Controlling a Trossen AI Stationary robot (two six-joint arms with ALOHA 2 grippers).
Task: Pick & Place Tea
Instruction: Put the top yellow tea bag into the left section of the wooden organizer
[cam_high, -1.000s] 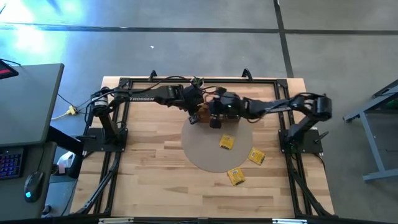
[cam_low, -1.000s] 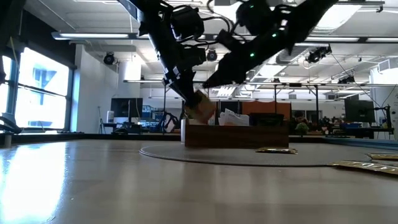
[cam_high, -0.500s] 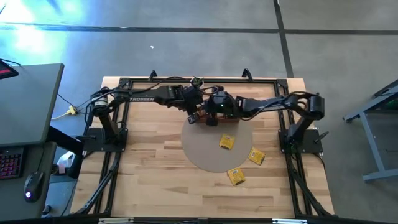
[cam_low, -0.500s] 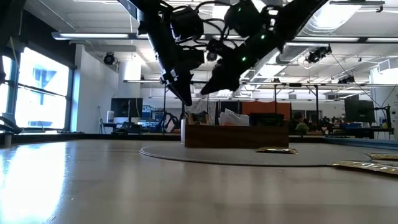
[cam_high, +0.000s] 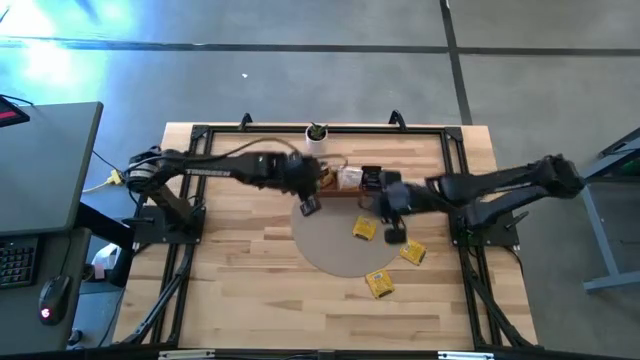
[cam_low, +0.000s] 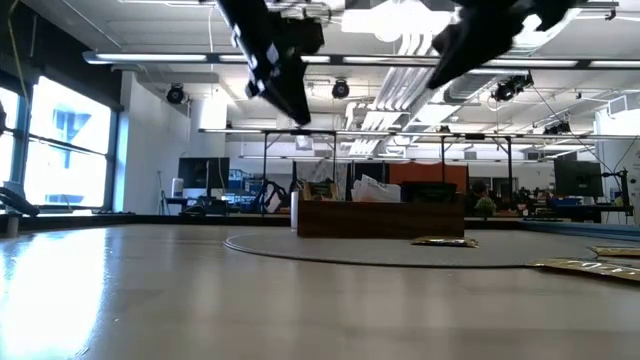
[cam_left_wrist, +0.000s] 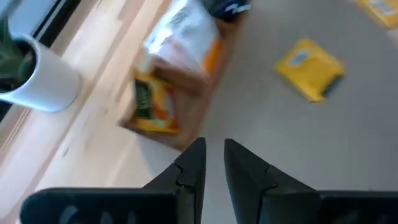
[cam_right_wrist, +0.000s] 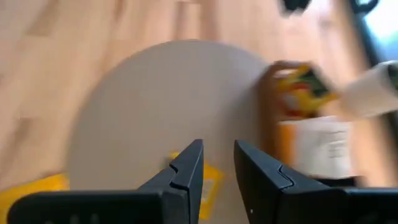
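My right claw, fingers parted and empty, hangs just beside the yellow tea bag lying on the mat near the wooden tray, so I should centre squarely over that bag before lowering and pinching its edges.

Yellow tea sachets on a grey round mat; pale wood table.

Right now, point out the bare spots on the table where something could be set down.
Bare wood runs across the table's near side, below the mat, and along its left, between mat and frame. The mat's left half is bare too. Crowded: the tray at the far edge and the sachets on the right, under the right gripper.
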